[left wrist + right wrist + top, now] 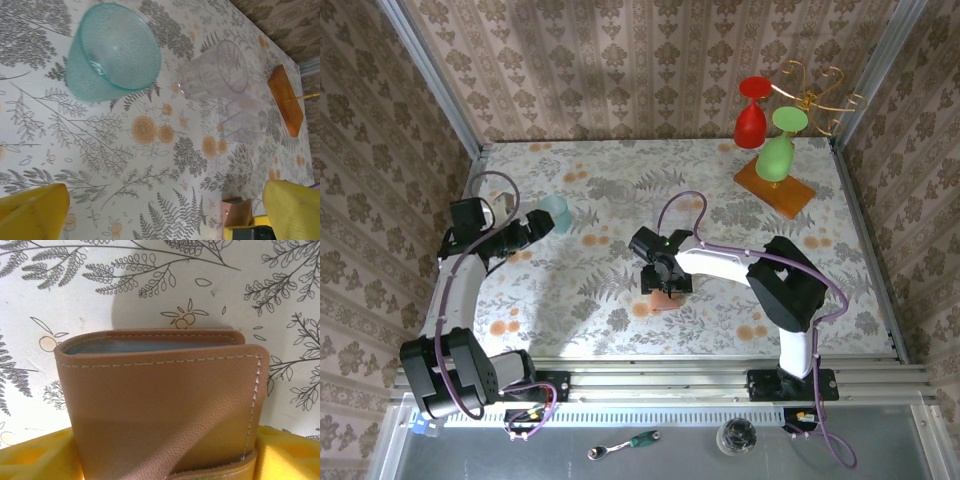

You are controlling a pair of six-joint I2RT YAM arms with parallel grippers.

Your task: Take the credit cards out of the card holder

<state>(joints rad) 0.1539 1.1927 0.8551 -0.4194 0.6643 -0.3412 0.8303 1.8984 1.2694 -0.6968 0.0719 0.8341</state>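
The card holder [165,400] is a tan-brown leather wallet, folded shut, with a strip of its grey-blue inner face showing at the top of the fold. My right gripper [165,432] is opening around it, a yellow finger [35,455] on each side. From above, the right gripper [660,272] is at the table's middle with the card holder [666,299] under it. The holder [238,212] also appears in the left wrist view. The credit cards are hidden inside the fold. My left gripper [165,200] is open and holds nothing; it hangs at the left [533,226].
A teal cup [557,212] [112,50] stands just beyond the left gripper, with a clear plastic cup [215,70] past it. At the back right, an orange wooden slab [790,192] carries a wire rack with a red goblet [751,115] and a green goblet [778,150].
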